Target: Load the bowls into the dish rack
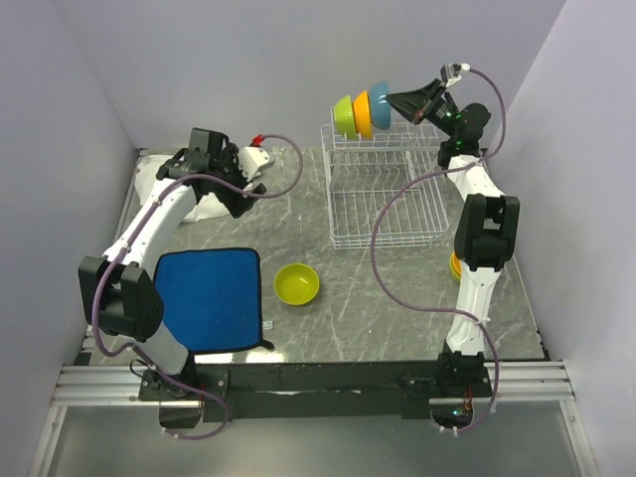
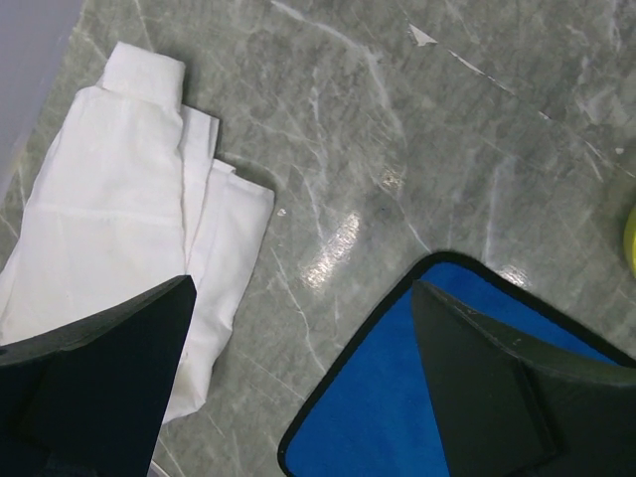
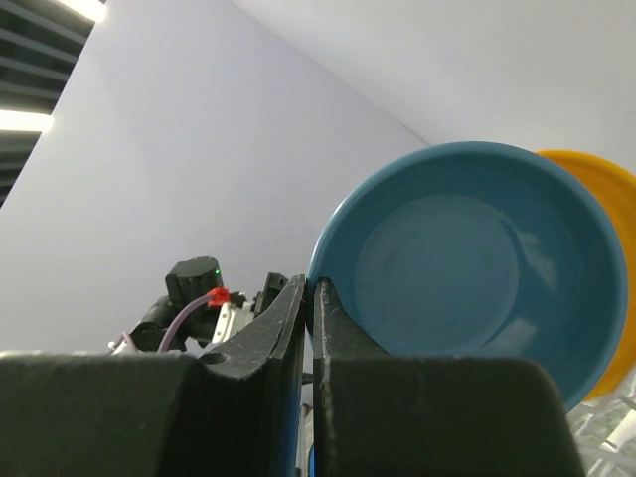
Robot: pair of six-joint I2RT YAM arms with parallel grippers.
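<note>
Blue plastic, the blue bowl [image 3: 467,268] is pinched at its rim by the nearly closed right gripper [image 3: 310,298] and stands on edge beside the orange bowl [image 1: 363,112] and green bowl [image 1: 345,115] atop the dish rack [image 1: 343,224]. The left gripper [image 2: 298,388] hangs spread wide and empty over the white cloth [image 2: 109,229] and blue mat [image 2: 397,397]. A yellow-green bowl [image 1: 296,283] sits on the grey marbled table [image 2: 447,149], between pale lilac walls [image 1: 199,60].
</note>
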